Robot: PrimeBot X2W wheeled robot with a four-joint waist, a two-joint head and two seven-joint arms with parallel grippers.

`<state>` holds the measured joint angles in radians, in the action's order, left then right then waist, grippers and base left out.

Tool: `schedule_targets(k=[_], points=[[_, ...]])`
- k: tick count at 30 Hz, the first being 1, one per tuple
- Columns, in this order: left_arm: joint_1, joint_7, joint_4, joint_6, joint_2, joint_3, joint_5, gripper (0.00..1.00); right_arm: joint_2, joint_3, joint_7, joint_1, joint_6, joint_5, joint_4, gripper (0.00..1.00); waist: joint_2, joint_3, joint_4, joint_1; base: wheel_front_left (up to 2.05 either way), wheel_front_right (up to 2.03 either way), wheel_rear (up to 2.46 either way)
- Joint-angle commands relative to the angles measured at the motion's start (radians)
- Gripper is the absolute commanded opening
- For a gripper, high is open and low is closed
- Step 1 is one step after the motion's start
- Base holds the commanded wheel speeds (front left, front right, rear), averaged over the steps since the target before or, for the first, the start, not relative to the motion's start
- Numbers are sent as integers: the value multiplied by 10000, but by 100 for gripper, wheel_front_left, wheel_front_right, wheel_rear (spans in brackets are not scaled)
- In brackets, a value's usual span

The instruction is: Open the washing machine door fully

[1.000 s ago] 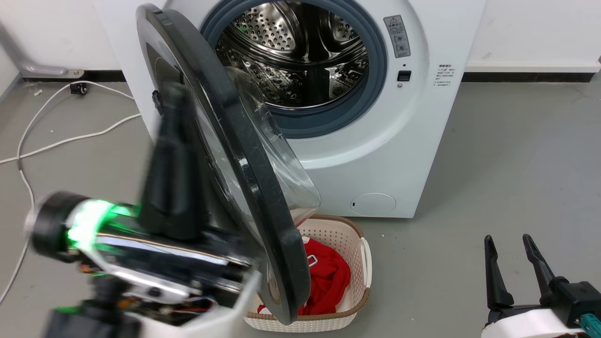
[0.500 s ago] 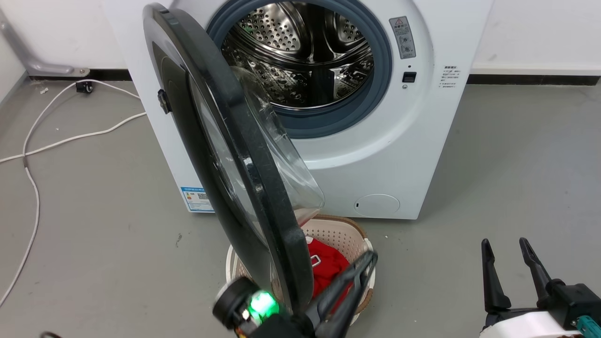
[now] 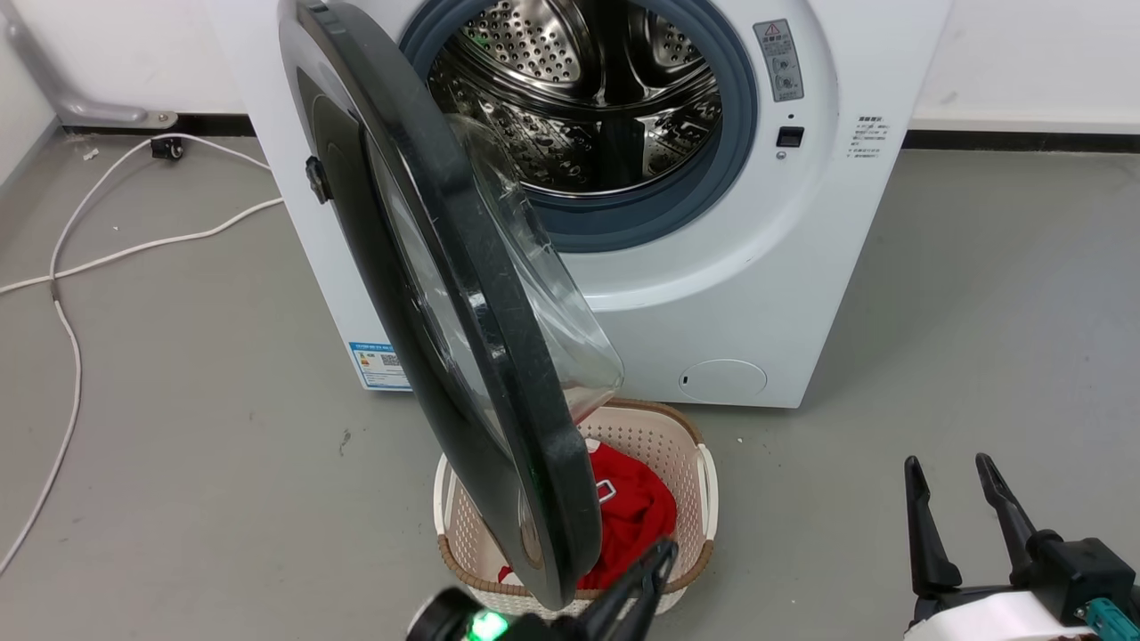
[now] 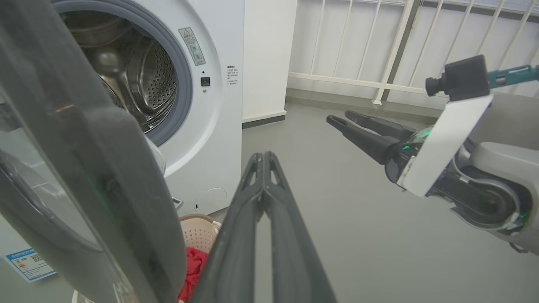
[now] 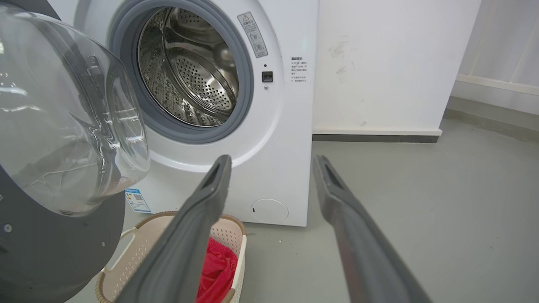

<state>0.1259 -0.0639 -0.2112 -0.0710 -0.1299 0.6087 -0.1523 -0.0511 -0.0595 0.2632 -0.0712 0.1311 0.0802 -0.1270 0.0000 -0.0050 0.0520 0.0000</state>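
door (image 3: 463, 294) ajar, rim over basket (image 3: 704, 499) | left fingers (image 3: 655, 563) together, clear of rim

white washing machine (image 3: 730, 294), black washing machine door (image 3: 463, 294), red cloth (image 3: 637, 525)

Dark tapered fingers (image 5: 185, 235), white wrist plate (image 4: 446, 143)

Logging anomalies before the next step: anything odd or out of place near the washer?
Nothing damaged or spilled. The cream perforated plastic basket holding a red cloth sits right below the glossy black round washing machine door.
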Motion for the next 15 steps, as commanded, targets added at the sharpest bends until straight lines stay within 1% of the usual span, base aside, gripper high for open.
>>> schedule_targets(k=[1,10,15], points=[[-364,-197,183,107,82,-152,84,0,14,6,20,78,-7,45,-28,100,0,40,-11,0,0,0,0],[-1284,-675,1088,408,402,-579,-181,0,14,128,20,164,-7,89,-78,100,0,131,-251,0,0,0,0],[-1483,-719,1478,718,534,-715,-302,0,14,108,20,205,-7,144,-91,100,0,229,-343,0,0,0,0]])
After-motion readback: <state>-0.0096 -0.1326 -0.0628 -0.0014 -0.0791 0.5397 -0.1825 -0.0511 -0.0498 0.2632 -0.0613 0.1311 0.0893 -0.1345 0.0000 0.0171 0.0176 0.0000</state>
